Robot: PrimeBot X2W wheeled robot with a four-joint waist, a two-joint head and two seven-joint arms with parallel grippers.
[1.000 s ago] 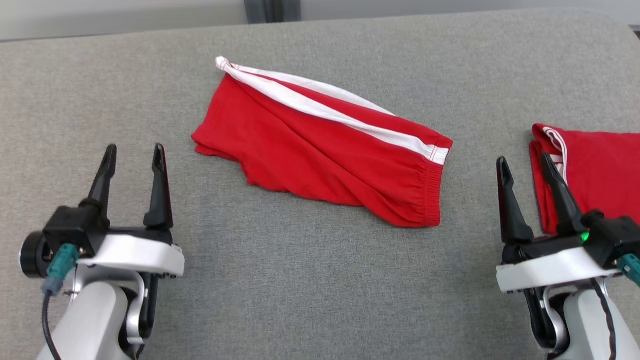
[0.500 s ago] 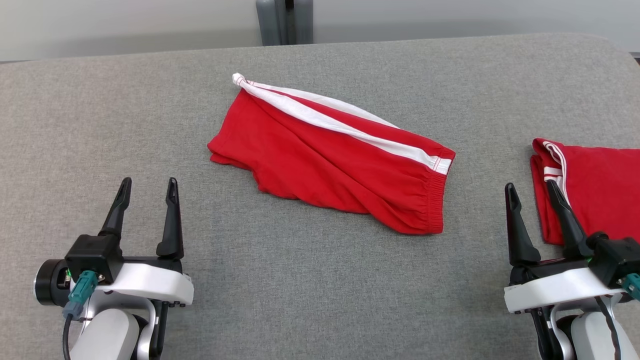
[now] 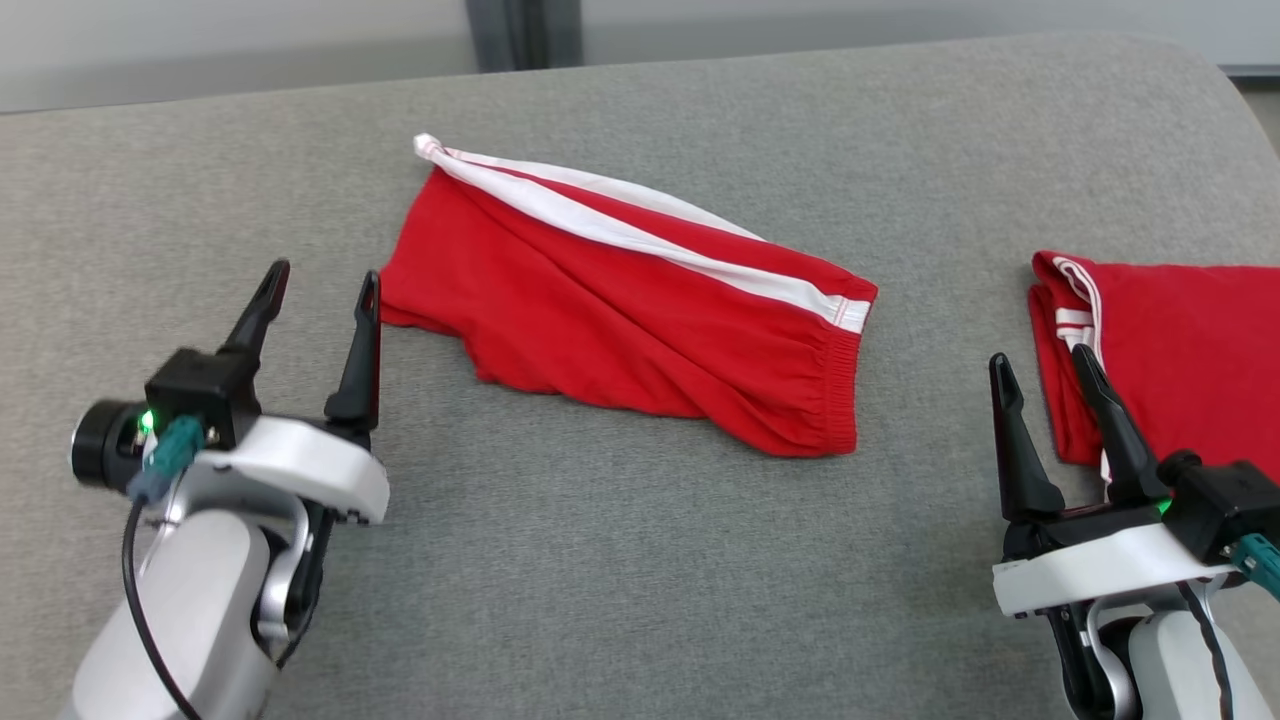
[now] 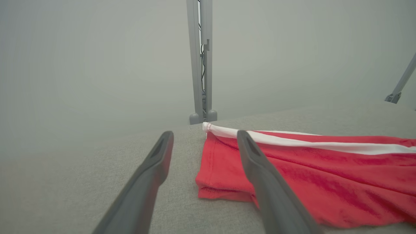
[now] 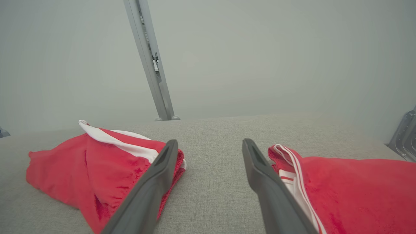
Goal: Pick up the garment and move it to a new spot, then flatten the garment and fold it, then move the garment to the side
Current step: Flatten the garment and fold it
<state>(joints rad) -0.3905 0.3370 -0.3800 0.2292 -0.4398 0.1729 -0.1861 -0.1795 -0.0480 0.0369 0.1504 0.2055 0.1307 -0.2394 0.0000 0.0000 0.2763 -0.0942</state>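
head view: nearest, at the lower left, the left gripper [image 3: 326, 272] has its two dark fingers spread with nothing between them. its inner finger tip is just beside the left hem of the garment [image 3: 620, 300]; whether it touches the cloth i cannot tell. at the lower right the right gripper [image 3: 1038, 355] is likewise spread and empty, with its outer finger in front of the near edge of a second red garment [image 3: 1180, 340]. both garments lie on a grey padded surface [image 3: 600, 560].

the garment, red shorts with a white side stripe, lies mid-surface, folded over and creased. its elastic waistband is to the right and the stripe runs up to a bunched far-left corner.

in the left wrist view the left gripper [image 4: 204, 133] points at the leg hem of the garment [image 4: 325, 175]. in the right wrist view the right gripper [image 5: 209, 141] points at the bare strip between the garment [image 5: 91, 165] and the second red garment [image 5: 357, 188].

farthest, a metal post [image 3: 520, 30] stands behind the surface's far edge.
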